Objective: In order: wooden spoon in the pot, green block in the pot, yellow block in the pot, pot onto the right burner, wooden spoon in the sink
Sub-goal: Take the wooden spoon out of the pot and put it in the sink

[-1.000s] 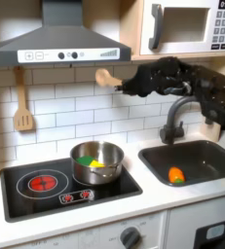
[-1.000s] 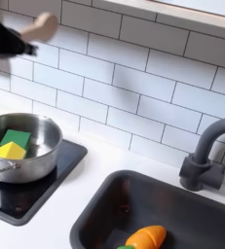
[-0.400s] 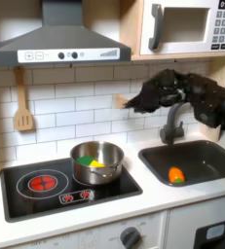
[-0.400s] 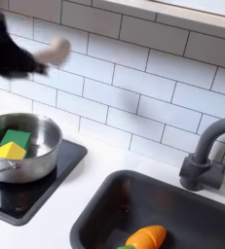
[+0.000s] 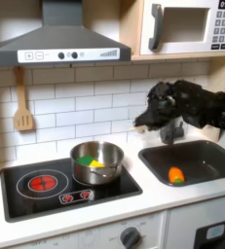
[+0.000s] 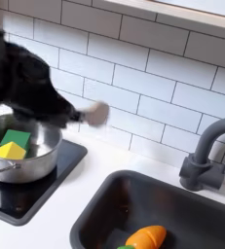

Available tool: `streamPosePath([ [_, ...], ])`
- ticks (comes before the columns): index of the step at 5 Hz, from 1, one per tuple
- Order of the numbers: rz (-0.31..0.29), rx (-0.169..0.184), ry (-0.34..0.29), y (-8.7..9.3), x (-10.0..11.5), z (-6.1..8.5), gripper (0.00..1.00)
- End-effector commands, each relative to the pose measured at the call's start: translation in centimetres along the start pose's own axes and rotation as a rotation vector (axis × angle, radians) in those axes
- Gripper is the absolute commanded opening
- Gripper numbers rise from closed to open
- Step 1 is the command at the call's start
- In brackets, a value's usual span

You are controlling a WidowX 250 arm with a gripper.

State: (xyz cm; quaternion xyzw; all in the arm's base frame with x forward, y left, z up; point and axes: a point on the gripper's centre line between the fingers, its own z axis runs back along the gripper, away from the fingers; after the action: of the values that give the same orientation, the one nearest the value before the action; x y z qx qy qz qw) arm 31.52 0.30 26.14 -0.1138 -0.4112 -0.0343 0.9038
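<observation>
White counter point(image 5: 46, 219), tiled wall behind the pot point(image 5: 96, 162) on its burner; green block point(image 6: 16, 137) and yellow block point(image 6: 9, 150) inside. Gripper point(image 6: 73, 114), clenching the wooden spoon point(image 6: 97, 114), has dropped toward the sink point(image 5: 197, 160).

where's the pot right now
In the first exterior view the pot sits on the right burner of the black cooktop, left of the sink; the second exterior view shows the yellow block and green block inside it.

gripper point(image 6: 70, 112) motion-blurred, wooden spoon point(image 6: 96, 114) smeared
</observation>
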Motion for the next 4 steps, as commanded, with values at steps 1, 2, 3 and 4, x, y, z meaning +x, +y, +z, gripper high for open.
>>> streamPosePath([
  [1,0.009,-0.094,0.137,-1.4,-2.5,-2.5,0.0],
  [2,-0.001,-0.12,0.179,-2.7,-3.9,-3.2,0.0],
  [3,0.004,-0.149,0.215,-3.6,-5.2,-3.7,0.0],
  [4,0.007,-0.12,0.229,-3.9,-5.9,-3.5,1.0],
])
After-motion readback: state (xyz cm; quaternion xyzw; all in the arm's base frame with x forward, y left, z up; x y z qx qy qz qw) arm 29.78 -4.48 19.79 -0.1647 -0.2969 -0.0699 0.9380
